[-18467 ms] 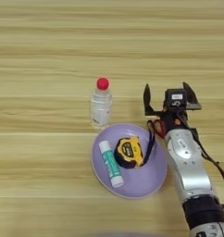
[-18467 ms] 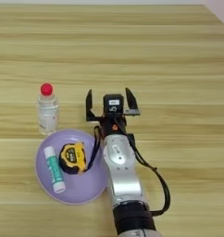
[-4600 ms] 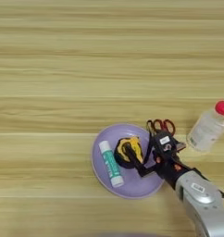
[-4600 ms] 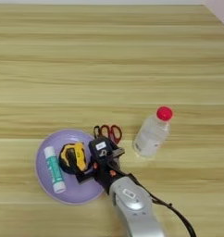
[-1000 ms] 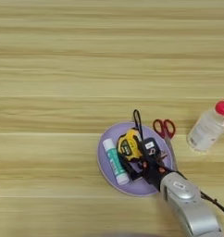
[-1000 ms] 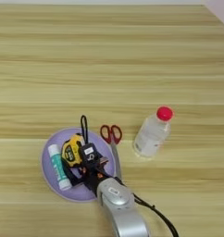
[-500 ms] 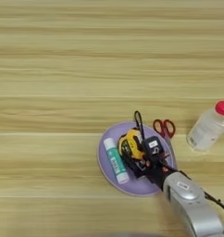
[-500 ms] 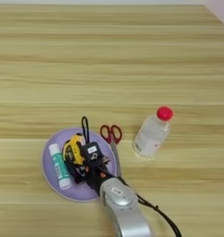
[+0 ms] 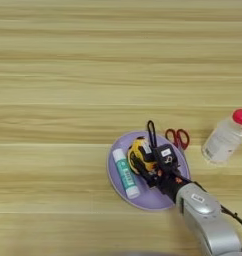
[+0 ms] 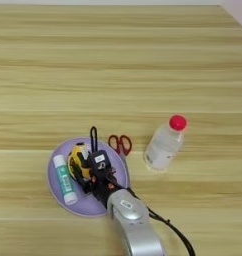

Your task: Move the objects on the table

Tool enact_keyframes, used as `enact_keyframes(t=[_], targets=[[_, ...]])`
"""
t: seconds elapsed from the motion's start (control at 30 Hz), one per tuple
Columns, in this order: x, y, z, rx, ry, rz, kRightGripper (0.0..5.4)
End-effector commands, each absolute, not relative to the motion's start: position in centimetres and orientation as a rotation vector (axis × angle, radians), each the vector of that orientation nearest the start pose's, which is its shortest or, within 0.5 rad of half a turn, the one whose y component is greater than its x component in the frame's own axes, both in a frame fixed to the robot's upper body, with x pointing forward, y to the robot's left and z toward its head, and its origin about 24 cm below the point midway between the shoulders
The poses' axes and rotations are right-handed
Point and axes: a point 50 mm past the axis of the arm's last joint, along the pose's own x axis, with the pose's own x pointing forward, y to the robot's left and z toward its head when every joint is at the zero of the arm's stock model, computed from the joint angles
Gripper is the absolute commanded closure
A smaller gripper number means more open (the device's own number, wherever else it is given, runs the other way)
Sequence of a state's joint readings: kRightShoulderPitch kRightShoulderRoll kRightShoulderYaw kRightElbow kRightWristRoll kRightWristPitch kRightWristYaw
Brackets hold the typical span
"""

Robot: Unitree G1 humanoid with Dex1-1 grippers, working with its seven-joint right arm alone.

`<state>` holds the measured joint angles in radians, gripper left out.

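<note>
Left eye view puts the round lilac plate [image 9: 119,178] on the light-brown wooden table [image 9: 68,75]; the black two-fingered right gripper [image 9: 148,162] covers much of the yellow-and-black tape measure [image 9: 140,151] on the plate, and whether its fingers clasp it cannot be told; a white-green glue stick [image 9: 125,173] lies on the plate's left part; red-handled scissors [image 9: 178,137], blades partly hidden, sit just beyond the plate's right rim; a clear plastic bottle with red cap [image 10: 164,143] stands further right.

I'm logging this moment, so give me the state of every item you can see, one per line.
Bottle: upright on the table, red cap on.
Tape measure: on the lilac plate, right gripper at it.
Glue stick: lying flat on the plate, capped.
Scissors: flat on the table by the plate's rim; blades partly hidden.
Table: bears everything.
</note>
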<state>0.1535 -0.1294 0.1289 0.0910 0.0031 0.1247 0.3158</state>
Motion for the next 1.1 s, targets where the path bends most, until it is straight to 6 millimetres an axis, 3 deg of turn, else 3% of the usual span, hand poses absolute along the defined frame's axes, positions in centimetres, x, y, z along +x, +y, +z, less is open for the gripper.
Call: enact_keyframes(t=[0.03,0.83,1.1], targets=[[21.7,-14.1,-1.1,-0.078,0.314,0.394,2.65],[22.5,-13.9,0.8,-0.049,0.222,0.374,2.89],[22.8,-12.8,2.4,-0.015,0.164,0.394,2.89]])
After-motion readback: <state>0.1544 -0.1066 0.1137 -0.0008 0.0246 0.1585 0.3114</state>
